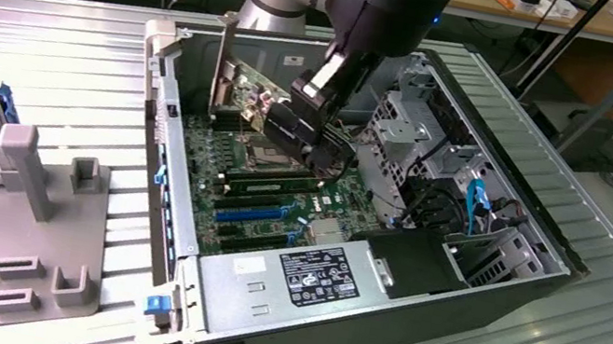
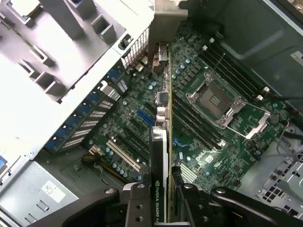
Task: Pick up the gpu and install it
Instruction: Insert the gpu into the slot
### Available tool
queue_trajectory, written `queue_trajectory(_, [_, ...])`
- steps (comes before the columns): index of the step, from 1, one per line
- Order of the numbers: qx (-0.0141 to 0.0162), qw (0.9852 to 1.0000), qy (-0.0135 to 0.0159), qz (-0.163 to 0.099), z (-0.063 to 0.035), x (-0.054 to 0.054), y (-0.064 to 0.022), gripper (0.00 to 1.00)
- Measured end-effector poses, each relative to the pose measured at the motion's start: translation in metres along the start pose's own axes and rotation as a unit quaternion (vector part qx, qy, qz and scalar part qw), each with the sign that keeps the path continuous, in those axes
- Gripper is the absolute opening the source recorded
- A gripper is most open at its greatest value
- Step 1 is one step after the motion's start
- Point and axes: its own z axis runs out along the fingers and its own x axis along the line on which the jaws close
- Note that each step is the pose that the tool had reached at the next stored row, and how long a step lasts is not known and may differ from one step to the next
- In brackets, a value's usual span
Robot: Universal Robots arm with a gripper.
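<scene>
Wrist view, near end first: your gripper (image 2: 160,191) is clamped on the gpu (image 2: 160,142), its black metal fingers (image 2: 137,201) pinching both faces of the thin card, held edge-on. Pick-up is done. You're in the install step, w/ the card inside the open case (image 1: 168,204), over the green motherboard (image 2: 142,94).

The card is flat and rigid, w/ a black shroud, a printed label and a silver bracket (image 2: 161,54) at the far end. Below it sit long, narrow plastic expansion slots (image 2: 124,158), black, blue & pale. Can't tell if the card's edge touches one.

My read: seating calls for the edge connector square over one slot, bracket toward the case wall, and a straight push w/o twist.

Farther off is the square metal CPU socket (image 2: 213,97). Outside the case is the ribbed metal worktop (image 1: 52,42).
</scene>
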Motion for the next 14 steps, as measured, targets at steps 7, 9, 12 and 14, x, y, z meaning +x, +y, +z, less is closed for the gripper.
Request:
queue_trajectory(7, [-0.0022, 0.9945, 0.0082, -0.104, 0.0047, 0.0001, -0.0004, 0.27])
queue_trajectory(9, [-0.0028, 0.991, 0.0105, -0.134, 0.006, 0.0001, -0.0005, 0.27])
queue_trajectory(12, [-0.0037, 0.9839, 0.014, -0.178, 0.0079, 0.0002, -0.0006, 0.27])
queue_trajectory(14, [-0.0044, 0.9766, 0.0168, -0.214, 0.0095, 0.0002, -0.0007, 0.27])
